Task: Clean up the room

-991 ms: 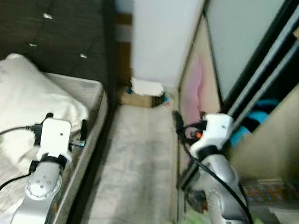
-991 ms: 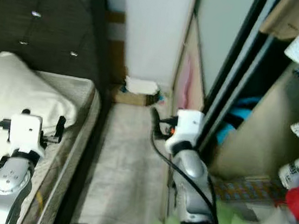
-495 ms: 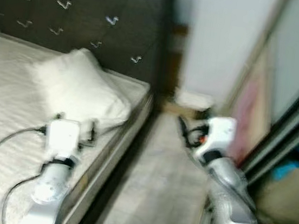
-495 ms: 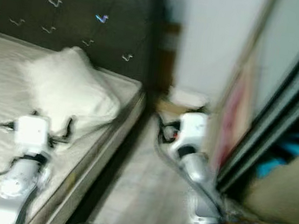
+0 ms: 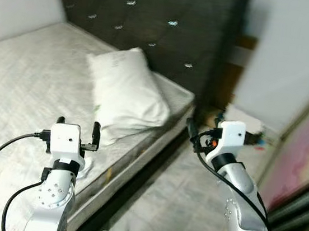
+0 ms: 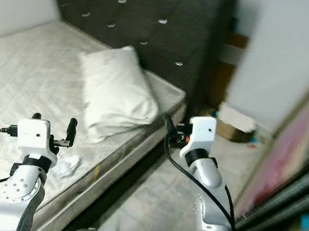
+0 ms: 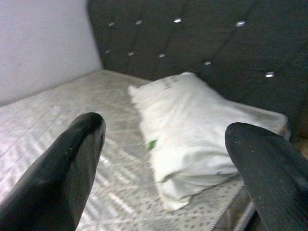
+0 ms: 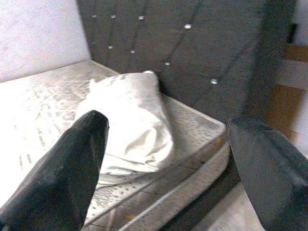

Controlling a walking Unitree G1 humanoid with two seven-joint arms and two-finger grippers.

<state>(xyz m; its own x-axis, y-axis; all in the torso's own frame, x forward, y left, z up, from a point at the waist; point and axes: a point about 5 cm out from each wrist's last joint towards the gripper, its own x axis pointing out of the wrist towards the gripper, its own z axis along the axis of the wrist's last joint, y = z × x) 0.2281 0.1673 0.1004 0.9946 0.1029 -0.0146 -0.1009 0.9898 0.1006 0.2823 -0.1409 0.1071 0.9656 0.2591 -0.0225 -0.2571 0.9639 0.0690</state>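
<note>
White, crumpled scrap of paper (image 6: 67, 165) lies on the bare grey mattress (image 5: 29, 77) just at 3 o'clock of the left gripper (image 5: 76, 130), whose fingers stand apart over the bed. A plump white pillow (image 5: 126, 95) rests at 12 o'clock against the dark tufted headboard (image 5: 149, 22). The right gripper (image 8: 168, 159), fingers apart, hangs above the floor beside the bed.

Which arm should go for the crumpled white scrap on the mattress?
Left, probably. The left gripper hangs open over the mattress, just by the scrap. The right gripper, also open, is out over the floor past the bed's edge.
</note>
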